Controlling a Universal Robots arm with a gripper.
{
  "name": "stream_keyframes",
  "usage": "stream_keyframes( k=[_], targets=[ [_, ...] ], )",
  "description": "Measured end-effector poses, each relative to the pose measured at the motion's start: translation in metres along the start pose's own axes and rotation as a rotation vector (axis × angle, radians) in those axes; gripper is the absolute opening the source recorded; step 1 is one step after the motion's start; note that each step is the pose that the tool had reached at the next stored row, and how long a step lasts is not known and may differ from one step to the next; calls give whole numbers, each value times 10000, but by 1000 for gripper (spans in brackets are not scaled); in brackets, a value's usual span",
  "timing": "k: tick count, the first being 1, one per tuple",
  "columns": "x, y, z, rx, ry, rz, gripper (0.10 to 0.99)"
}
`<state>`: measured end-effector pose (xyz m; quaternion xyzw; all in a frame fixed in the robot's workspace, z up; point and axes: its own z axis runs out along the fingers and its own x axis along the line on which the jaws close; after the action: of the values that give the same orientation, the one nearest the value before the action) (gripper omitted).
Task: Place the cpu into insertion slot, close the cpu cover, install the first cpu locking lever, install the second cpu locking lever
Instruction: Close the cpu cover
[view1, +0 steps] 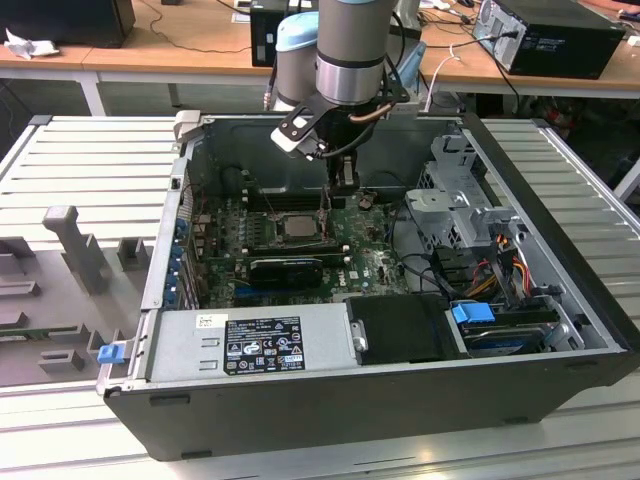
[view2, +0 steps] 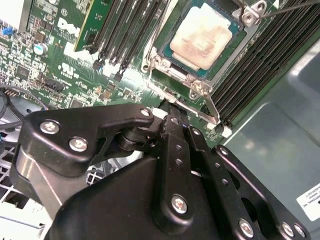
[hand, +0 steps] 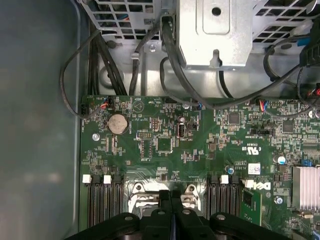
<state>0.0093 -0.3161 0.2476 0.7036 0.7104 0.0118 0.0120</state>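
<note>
Lower centre of the exterior view: black label crowded with white print and marks, stuck on the grey power supply, with a small white tag at its upper left; lettering too fine to make out.

In the second wrist view: white maker's logo printed on the green motherboard, across the memory slots from the insertion slot; white sticker with black print on the grey case wall.

In the first wrist view: logo again, beside a barcode sticker and a certification mark; white triangle sign near the coin cell.
</note>
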Motion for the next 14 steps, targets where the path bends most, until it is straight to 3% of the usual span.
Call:
stream_keyframes(
  k=[4, 7, 11, 14],
  targets=[
    [2, -89, 5, -1, 3, 1, 106],
    [1, -97, 71, 81, 1, 2, 106],
    [-1, -130, 150, 112, 2, -33, 106],
    [1, -306, 160, 111, 2, -35, 106]
  ],
)
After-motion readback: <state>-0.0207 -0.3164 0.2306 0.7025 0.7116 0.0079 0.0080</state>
